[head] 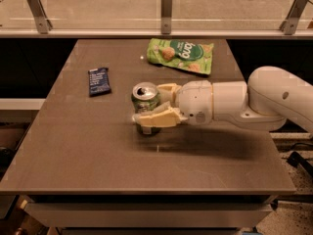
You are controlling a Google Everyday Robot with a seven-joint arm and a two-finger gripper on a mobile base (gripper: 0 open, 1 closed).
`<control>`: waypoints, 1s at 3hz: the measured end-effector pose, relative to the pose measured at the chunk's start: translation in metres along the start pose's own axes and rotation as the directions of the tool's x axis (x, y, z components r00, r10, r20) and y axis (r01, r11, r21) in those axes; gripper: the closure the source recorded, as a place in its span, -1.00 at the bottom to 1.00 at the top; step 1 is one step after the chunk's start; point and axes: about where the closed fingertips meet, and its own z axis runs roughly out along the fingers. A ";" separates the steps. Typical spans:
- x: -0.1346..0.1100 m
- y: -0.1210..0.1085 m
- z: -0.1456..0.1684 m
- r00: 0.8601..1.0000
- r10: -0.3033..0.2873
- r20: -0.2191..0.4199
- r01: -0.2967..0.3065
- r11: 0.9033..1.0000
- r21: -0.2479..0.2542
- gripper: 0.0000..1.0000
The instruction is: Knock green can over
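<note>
The green can (145,96) stands upright near the middle of the brown table (98,151), its silver top and pull-tab showing. My gripper (149,105) reaches in from the right on a white arm (254,102). It sits around the can at the height of its lower half and hides part of the can's side and base.
A flat green snack bag (181,55) lies at the back of the table, right of centre. A dark blue snack bar (99,80) lies to the left of the can. A glass barrier with metal posts (167,4) runs behind the table.
</note>
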 end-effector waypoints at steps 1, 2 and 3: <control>-0.005 0.000 -0.007 0.999 0.002 -0.045 -0.001 1.000 0.021 1.00; -0.015 -0.004 -0.019 0.990 0.009 -0.139 0.000 0.998 0.066 1.00; -0.019 -0.007 -0.033 0.965 0.027 -0.262 0.005 0.992 0.123 1.00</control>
